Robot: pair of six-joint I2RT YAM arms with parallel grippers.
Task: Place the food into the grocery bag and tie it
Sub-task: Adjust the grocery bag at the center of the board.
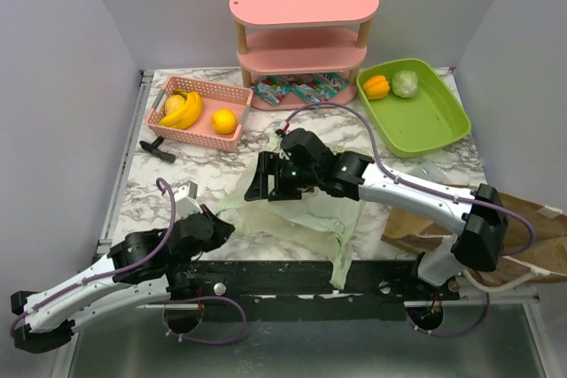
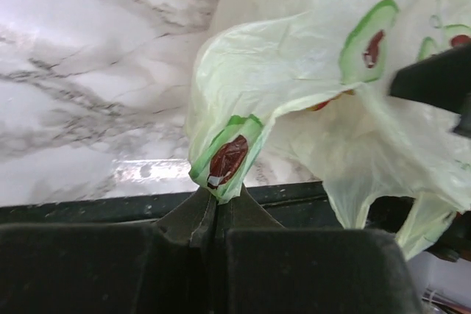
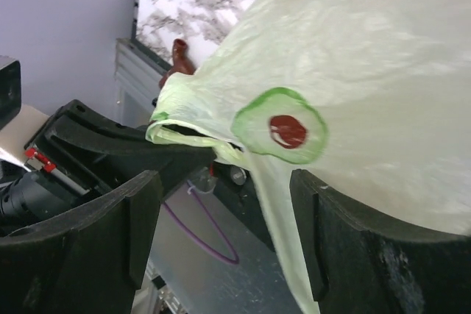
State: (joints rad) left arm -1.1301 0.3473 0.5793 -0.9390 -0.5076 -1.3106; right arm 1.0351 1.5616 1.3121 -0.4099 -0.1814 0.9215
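The grocery bag (image 1: 306, 217), thin pale green with avocado prints, lies slack on the marble near the front edge. My left gripper (image 1: 221, 224) is shut on the bag's left edge; in the left wrist view (image 2: 217, 198) a printed fold of the bag (image 2: 294, 79) sticks up from the closed fingers. My right gripper (image 1: 259, 187) hovers over the bag's left part, open. In the right wrist view (image 3: 224, 193) the bag (image 3: 353, 71) drapes loosely between the spread fingers. Bananas (image 1: 184, 109) lie in a pink basket. An orange pepper (image 1: 376, 86) and a leafy head (image 1: 405, 83) lie in a green tray. Snack packets (image 1: 299, 90) sit under the shelf. No red fruits show.
The pink basket (image 1: 208, 136) at back left also holds a round orange-yellow fruit (image 1: 224, 120). A pink shelf (image 1: 303, 6) stands at the back centre, the green tray (image 1: 434, 126) at back right. A black tool (image 1: 159, 149) lies left. A brown paper bag (image 1: 532, 241) lies at right.
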